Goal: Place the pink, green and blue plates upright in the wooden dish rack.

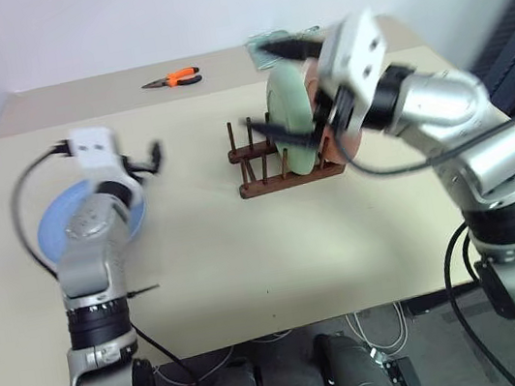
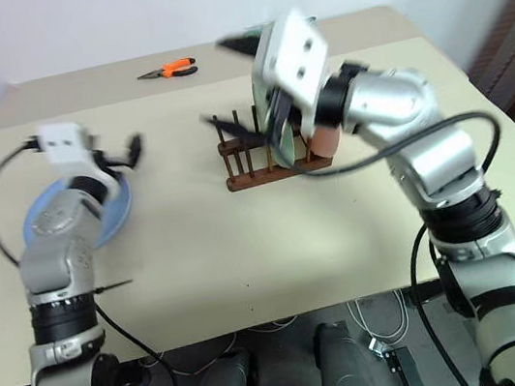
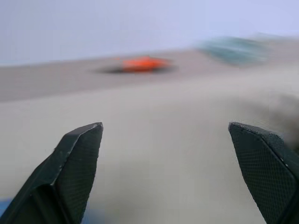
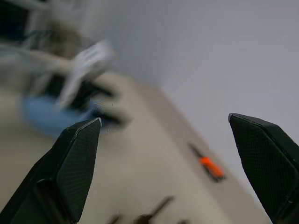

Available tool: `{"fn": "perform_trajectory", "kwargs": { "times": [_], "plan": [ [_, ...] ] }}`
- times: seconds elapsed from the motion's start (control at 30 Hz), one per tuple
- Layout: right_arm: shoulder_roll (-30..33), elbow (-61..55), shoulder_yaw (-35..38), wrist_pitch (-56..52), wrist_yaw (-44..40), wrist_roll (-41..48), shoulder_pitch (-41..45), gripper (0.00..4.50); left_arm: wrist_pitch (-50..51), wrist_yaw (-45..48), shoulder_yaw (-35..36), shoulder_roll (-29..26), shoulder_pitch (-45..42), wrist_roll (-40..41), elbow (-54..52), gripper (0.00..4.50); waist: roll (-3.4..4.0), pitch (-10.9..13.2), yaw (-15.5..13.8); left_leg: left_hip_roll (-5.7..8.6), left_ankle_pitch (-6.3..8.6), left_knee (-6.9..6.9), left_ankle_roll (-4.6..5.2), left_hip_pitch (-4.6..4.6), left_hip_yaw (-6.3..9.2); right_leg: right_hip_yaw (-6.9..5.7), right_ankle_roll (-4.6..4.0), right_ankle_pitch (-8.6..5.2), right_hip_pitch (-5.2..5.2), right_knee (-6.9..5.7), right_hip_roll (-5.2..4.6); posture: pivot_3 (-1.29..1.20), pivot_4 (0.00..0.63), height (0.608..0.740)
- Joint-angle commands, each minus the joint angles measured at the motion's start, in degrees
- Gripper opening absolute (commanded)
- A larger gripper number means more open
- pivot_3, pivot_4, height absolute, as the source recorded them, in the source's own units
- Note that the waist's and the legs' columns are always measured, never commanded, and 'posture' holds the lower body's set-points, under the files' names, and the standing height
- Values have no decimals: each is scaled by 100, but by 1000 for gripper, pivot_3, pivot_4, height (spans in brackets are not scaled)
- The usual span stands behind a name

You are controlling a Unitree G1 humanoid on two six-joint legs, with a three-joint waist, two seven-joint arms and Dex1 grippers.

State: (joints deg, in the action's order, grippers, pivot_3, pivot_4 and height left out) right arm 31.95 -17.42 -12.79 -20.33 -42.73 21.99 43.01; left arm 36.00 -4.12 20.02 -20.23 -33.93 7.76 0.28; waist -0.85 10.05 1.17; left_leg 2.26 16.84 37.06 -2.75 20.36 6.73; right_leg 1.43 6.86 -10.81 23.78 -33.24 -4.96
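Plates green (image 1: 291, 119) and pink (image 1: 345, 140) stand upright in the wooden dish rack (image 1: 278, 165); the blue plate (image 1: 52, 225) lies flat on the tabletop (image 1: 267, 250). Left end effector (image 1: 149, 158) and right end effector (image 1: 282, 86) are both spread, empty.

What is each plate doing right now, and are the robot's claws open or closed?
Green plate: standing upright in the wooden dish rack.
Pink plate: upright in the rack, behind the green one.
Blue plate: lying flat on the table.
Left claw: open, empty.
Right claw: open, empty.
Orange pliers: lying on the table, untouched.
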Motion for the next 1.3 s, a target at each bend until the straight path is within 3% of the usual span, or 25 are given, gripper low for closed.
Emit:
{"fn": "perform_trajectory", "kwargs": {
  "times": [0.03, 0.27, 0.3, 0.4, 0.6, 0.77, 0.93, 1.13, 1.3],
  "plan": [
    [-338, -232, -159, 92, -101, 10, -93, 4500, 661, -1405, 1081, 82, -182, -244, -86, 4471, 0, 0, 0, 0, -1, -1, -1, 1, -1, 1, -7, 4, 3, -1, 0, 0, 150, 740],
    [-511, -5, -286, 241, -254, -374, -408, 4500, 2081, -1805, 2257, 774, -64, 393, -590, 4471, -43, -10, -147, 10, -10, 4, -20, 6, 10, -4, -3, 8, -6, 3, -7, 0, 150, 740],
    [-514, 12, -297, 268, -268, -439, -431, 4500, 2223, -1782, 2423, 888, -64, 549, -570, 4236, -49, -6, -146, 10, -10, 4, -21, 5, 10, -4, -3, 8, -7, 2, -7, 0, 150, 740],
    [-571, 71, -266, 359, -222, -590, -465, 4500, 2509, -2052, 3299, 1397, -163, 1087, -448, 3119, -50, -5, -125, 9, -11, 3, -23, 4, 10, -6, -3, 8, -3, -1, -6, 0, 150, 740],
    [-594, 227, -197, 386, -139, -850, -474, 4500, 2287, -1967, 3136, 1511, -43, 1212, -508, 88, -46, -8, -141, 8, -14, -4, -30, -1, 9, -6, -3, 8, -6, -2, -7, 0, 150, 740],
    [-532, 313, -214, 308, -199, -991, -346, 4500, 1543, -964, 2070, 1272, -5, 1315, -644, 31, -51, -5, -178, 9, -17, 0, -34, -2, 10, -7, -5, 8, -12, -1, -6, 0, 150, 740],
    [-430, 499, -591, 1001, -144, -1953, -47, 4500, 718, -310, 1162, 1257, -123, 1370, -1202, 31, -54, -3, -144, 10, -17, 0, -36, 9, 7, -6, -6, 9, -4, 7, -7, 0, 150, 740],
    [-608, 1349, -904, 1880, 18, -2865, 615, 4500, 974, 39, 275, 998, -621, 1502, -1716, 31, -54, -2, -18, 6, -18, -8, -36, 6, 7, -6, -6, 9, 3, 2, -5, 0, 150, 740],
    [-822, 2116, -1183, 2569, 134, -3438, 935, 4500, 1444, -32, 51, 1076, -1031, 1847, -2070, 31, -55, -2, -11, 6, -17, -10, -36, 7, 6, -6, -5, 9, 2, 7, -5, 0, 150, 740]
  ]
}}
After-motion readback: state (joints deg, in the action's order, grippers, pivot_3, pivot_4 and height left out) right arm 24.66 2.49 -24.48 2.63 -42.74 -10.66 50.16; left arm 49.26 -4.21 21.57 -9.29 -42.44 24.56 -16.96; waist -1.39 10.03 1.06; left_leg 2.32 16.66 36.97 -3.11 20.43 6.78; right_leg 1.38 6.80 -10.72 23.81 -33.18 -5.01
